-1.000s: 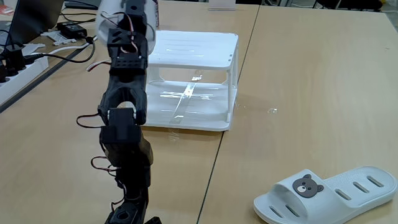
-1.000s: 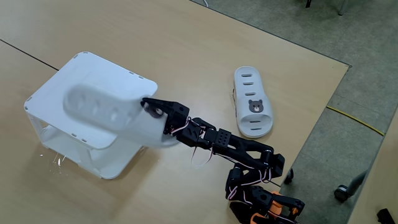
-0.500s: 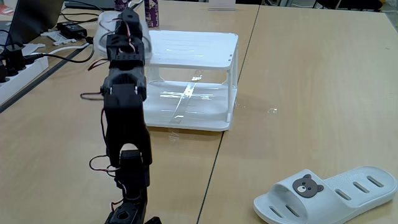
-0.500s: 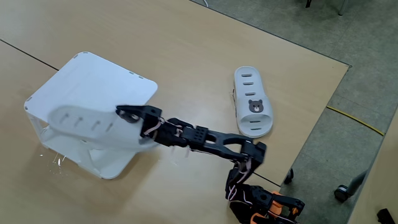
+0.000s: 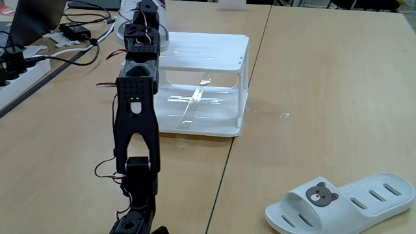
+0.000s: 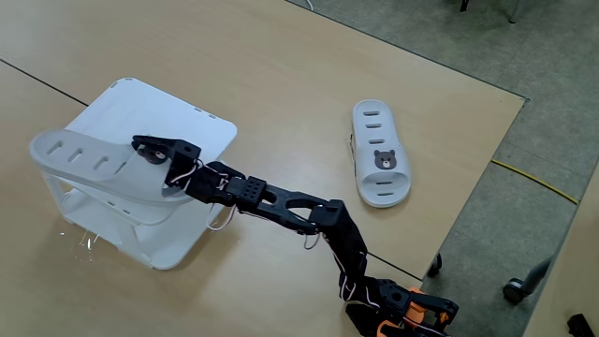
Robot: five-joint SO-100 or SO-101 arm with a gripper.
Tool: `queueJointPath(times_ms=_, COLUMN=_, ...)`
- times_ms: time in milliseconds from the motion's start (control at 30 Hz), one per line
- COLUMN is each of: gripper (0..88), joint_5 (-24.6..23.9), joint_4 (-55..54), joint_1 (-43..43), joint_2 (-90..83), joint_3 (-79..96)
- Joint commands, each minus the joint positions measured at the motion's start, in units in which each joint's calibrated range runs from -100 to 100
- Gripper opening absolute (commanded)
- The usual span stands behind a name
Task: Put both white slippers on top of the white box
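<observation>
My gripper (image 6: 152, 155) is shut on one white slipper (image 6: 89, 167), which it holds by the strap end. The slipper hangs over the far left part of the white box's upper shelf (image 6: 173, 117), with its heel past the box's left edge. I cannot tell whether it touches the shelf. In a fixed view from behind the arm, the gripper (image 5: 144, 18) is stretched out over the box (image 5: 208, 53), and a sliver of the held slipper (image 5: 119, 32) shows beside it. The other white slipper (image 5: 341, 204) lies flat on the table with its bear badge up, well apart from the box (image 6: 379, 154).
A power strip (image 5: 19, 68), black cables and an adapter (image 5: 77, 30) crowd the left table edge. A table seam runs beside the box. The table's right edge (image 6: 487, 150) drops to grey floor, where a yellow cable (image 6: 543, 183) lies.
The arm has stretched forward and carried the held slipper from the box's near side across to its far left, lower over the upper shelf. The other slipper has not moved.
</observation>
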Motion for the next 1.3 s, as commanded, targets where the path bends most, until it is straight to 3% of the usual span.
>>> queueJointPath(times_ms=0, gripper=0.8, joint_5=0.4, joint_4=-0.2, joint_1=2.3, joint_2=4.0, joint_3=-16.4)
queueJointPath(times_ms=400, gripper=1.6, joint_5=0.4, joint_4=-0.2, joint_1=2.2, joint_2=13.4, joint_3=-23.9)
queueJointPath(times_ms=567, gripper=20.4, joint_5=0.4, joint_4=-0.2, joint_1=2.3, joint_2=13.4, joint_3=-23.2)
queueJointPath(times_ms=767, gripper=21.7, joint_5=0.4, joint_4=-0.1, joint_1=2.3, joint_2=12.4, joint_3=-18.6)
queueJointPath(times_ms=900, gripper=31.9, joint_5=0.4, joint_4=-0.1, joint_1=2.3, joint_2=10.5, joint_3=-15.0)
queueJointPath(times_ms=1267, gripper=32.4, joint_5=0.4, joint_4=6.4, joint_1=2.8, joint_2=5.7, joint_3=-14.7)
